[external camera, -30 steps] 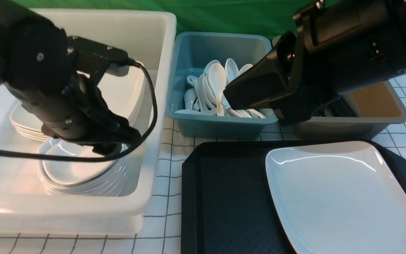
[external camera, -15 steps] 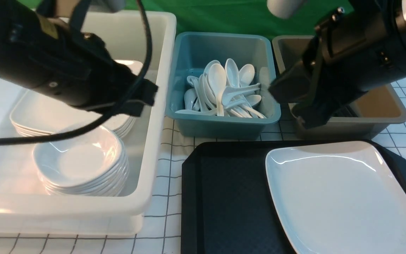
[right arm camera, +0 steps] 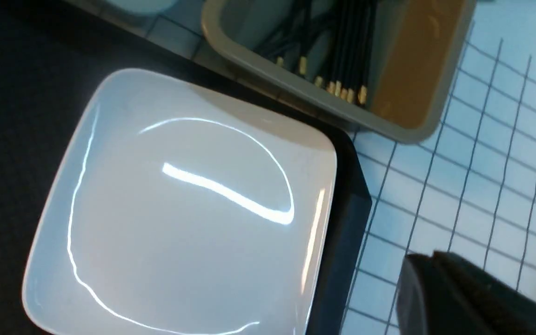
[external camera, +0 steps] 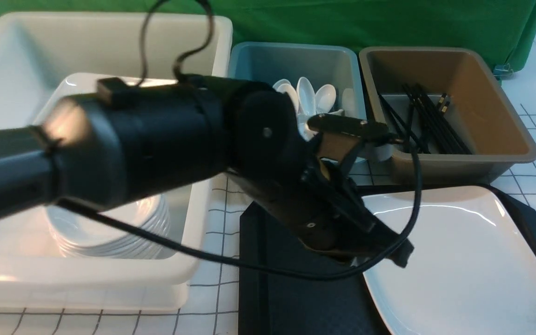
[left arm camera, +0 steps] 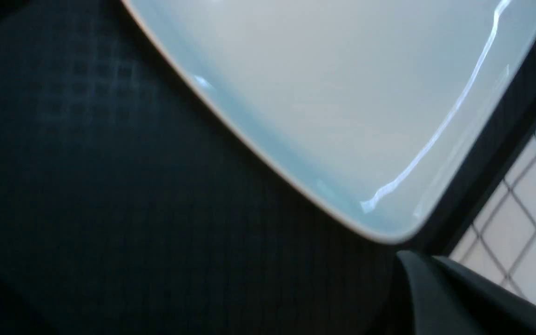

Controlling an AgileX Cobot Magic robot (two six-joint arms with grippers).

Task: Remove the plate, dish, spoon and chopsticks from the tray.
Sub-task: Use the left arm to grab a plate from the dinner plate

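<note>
Here's the plate (external camera: 463, 265), big, white and glossy, lying flat on the right half of the black tray (external camera: 268, 288), its far edge close to the brown tub (external camera: 505, 153). By the look of it, it is stiff, slick and breakable, with real weight for a pinch, so the only sensible hold is the shallow raised rim, one finger slid under the lip and one on top, well in from the rounded corner. The left tool (external camera: 400, 257) reaches right across the tray with its tip at the plate's left edge. Touching or just above, I can't tell, but its fingers are pressed together; the left wrist view catches one finger just beside the plate's corner. The right tool (right arm camera: 424, 279) is pressed together on nothing, hanging off the tray's right side over the checked bench (external camera: 221, 223). The white tub (external camera: 203, 260) waits to the left, beside the tray.
</note>
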